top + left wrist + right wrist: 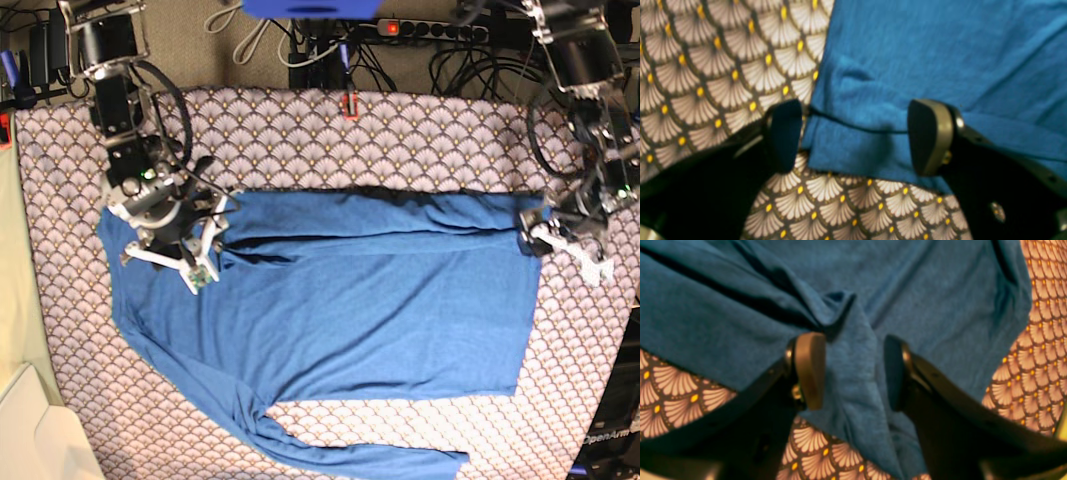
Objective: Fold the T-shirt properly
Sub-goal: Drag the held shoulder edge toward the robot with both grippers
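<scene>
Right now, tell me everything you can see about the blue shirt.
The shirt is plain medium blue, soft knit, no print. It lies spread across the patterned cloth, with its far strip folded over toward the middle and one long sleeve trailing along the near edge. It is creased where the fold runs. The left gripper stands open around one corner, and the right gripper stands open with a bunched ridge of fabric between its fingers. Neither one clamps it.

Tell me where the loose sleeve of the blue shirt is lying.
In the base view the sleeve trails along the bottom edge of the T-shirt, on the scallop-patterned cloth, far from both grippers.
</scene>
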`<action>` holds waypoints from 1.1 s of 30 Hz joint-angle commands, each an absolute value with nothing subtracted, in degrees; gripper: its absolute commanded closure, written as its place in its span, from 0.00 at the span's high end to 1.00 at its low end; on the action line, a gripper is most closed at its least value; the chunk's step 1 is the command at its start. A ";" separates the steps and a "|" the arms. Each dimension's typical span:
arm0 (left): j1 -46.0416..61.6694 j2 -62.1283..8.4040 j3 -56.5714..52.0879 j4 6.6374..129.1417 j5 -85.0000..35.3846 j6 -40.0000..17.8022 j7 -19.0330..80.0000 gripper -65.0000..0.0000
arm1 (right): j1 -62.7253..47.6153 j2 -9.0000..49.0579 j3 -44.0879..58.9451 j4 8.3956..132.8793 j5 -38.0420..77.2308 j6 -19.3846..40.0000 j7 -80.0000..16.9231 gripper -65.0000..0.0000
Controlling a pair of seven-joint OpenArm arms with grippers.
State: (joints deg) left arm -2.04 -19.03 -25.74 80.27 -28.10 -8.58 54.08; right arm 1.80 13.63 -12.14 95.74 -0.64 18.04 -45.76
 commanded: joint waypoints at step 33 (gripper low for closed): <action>0.84 -17.89 -25.63 77.14 -28.00 -8.48 48.22 0.17 | -1.98 16.75 -3.91 101.93 -0.31 17.98 -44.18 0.46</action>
State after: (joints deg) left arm 1.58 -16.95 -25.39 76.42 -28.45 -8.86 48.84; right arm -2.66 16.10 -4.49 100.92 -0.03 18.04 -44.95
